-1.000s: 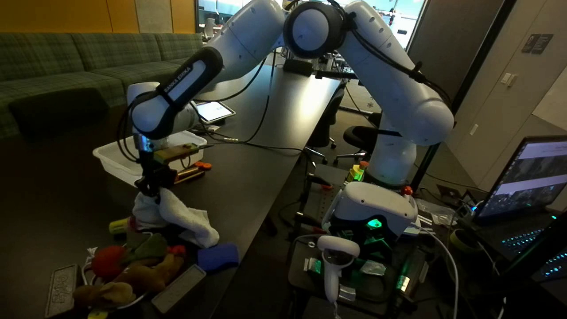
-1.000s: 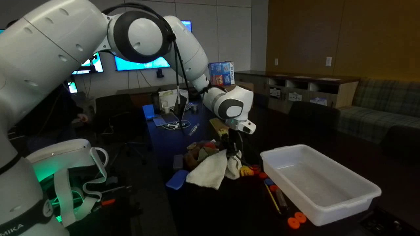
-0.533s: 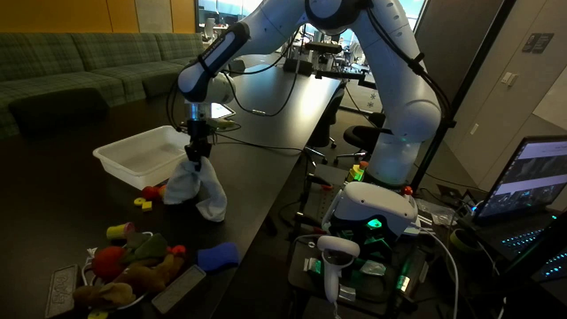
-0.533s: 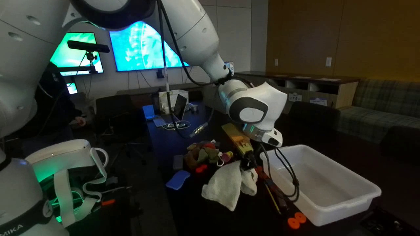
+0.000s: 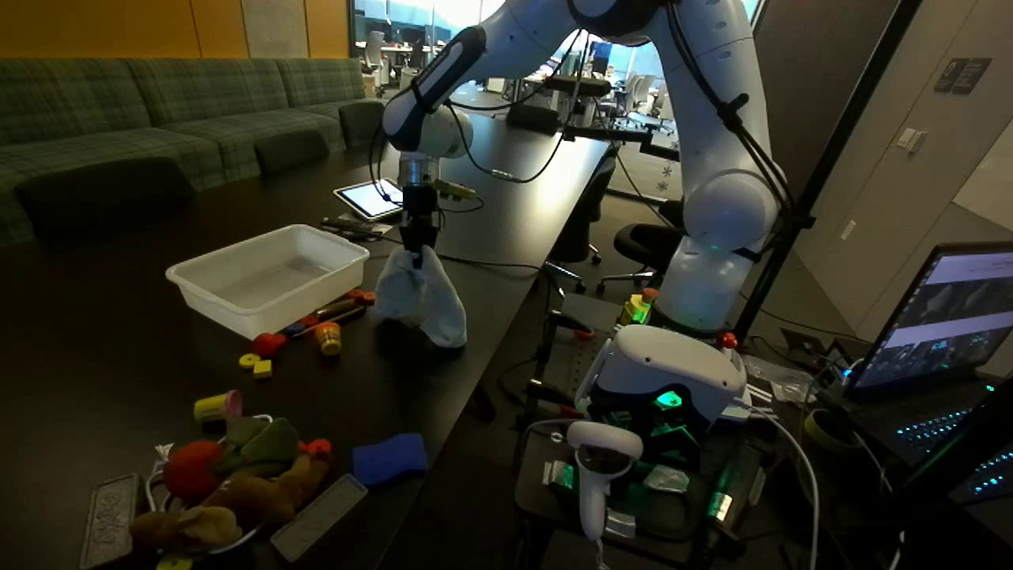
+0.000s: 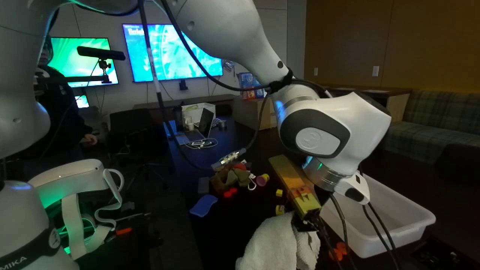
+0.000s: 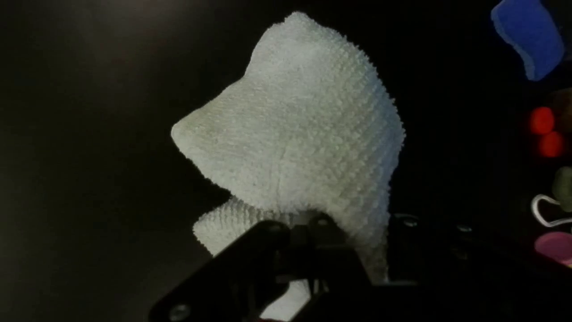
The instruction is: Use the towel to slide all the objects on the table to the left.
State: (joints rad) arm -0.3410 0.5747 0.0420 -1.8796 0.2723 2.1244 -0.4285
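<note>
My gripper (image 5: pixel 417 255) is shut on the white towel (image 5: pixel 440 309), which hangs in folds beneath the fingers, seemingly just above the dark table. In the wrist view the towel (image 7: pixel 295 120) fills the middle. In an exterior view, a blue sponge (image 5: pixel 389 457) lies near the table edge beside a pile of toys (image 5: pixel 253 483) flanked by grey blocks (image 5: pixel 320 516). A yellow-and-pink cup (image 5: pixel 215 406) lies on its side beside the pile. An orange cup (image 5: pixel 328 339), a red toy (image 5: pixel 269 343) and small yellow pieces (image 5: pixel 263 369) sit between pile and gripper.
A white bin (image 5: pixel 214 307) stands beside the gripper, with pens and orange discs (image 6: pixel 339 251) along its side. A tablet (image 5: pixel 369 199) and cables lie behind it. The table's long edge (image 5: pixel 475 372) runs on the robot's side.
My gripper has carried the towel away from the toy pile, past the bin's side, and up a little. The orange cup and small yellow pieces have come into view. The toy pile and sponge look unmoved.
</note>
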